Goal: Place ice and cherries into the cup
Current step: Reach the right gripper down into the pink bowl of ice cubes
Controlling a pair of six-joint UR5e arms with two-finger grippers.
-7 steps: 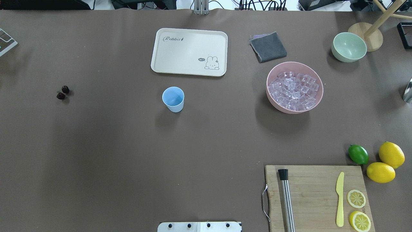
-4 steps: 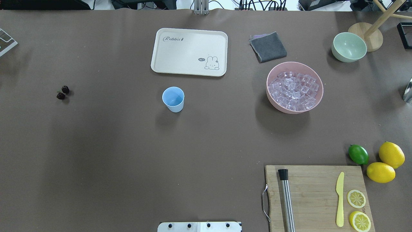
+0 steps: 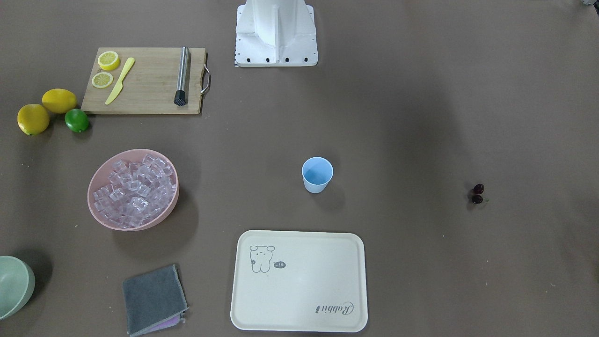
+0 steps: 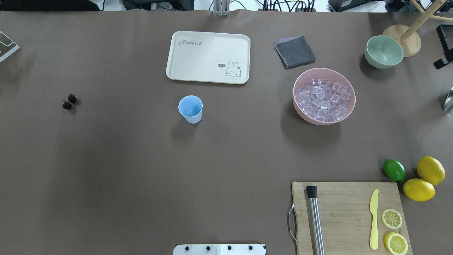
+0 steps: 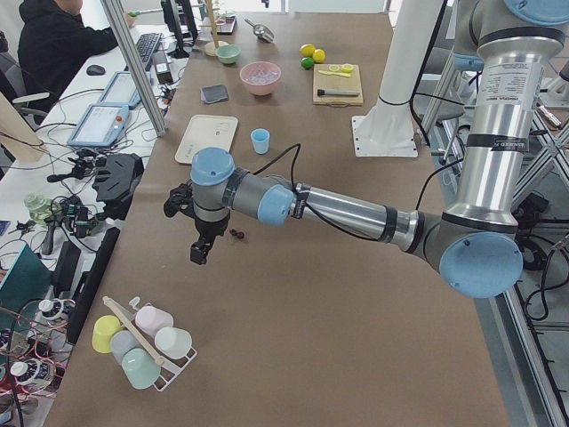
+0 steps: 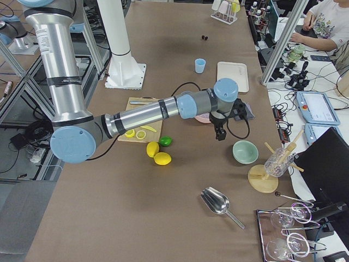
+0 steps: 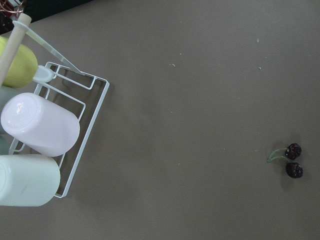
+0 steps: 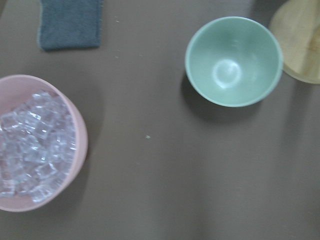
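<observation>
The light blue cup (image 4: 190, 109) stands upright and empty mid-table, also in the front view (image 3: 317, 174). The cherries (image 4: 69, 102) lie on the table far to its left and show at the right edge of the left wrist view (image 7: 292, 161). The ice (image 4: 324, 100) fills the pink bowl (image 4: 324, 121) to the cup's right, and shows in the right wrist view (image 8: 30, 150). My left gripper (image 5: 201, 252) hangs above the table beside the cherries. My right gripper (image 6: 220, 135) hangs between the pink bowl and the green bowl. I cannot tell whether either is open or shut.
A cream tray (image 4: 208, 56) lies behind the cup, with a grey cloth (image 4: 294, 51) and a pale green bowl (image 4: 384, 51) further right. A cutting board (image 4: 347, 212) with muddler, knife and lemon slices sits front right, next to a lime (image 4: 394, 169) and lemons. A cup rack (image 7: 65, 125) stands at the left end.
Nothing on the table has moved. A black object at the far right edge of the overhead view has come into sight.
</observation>
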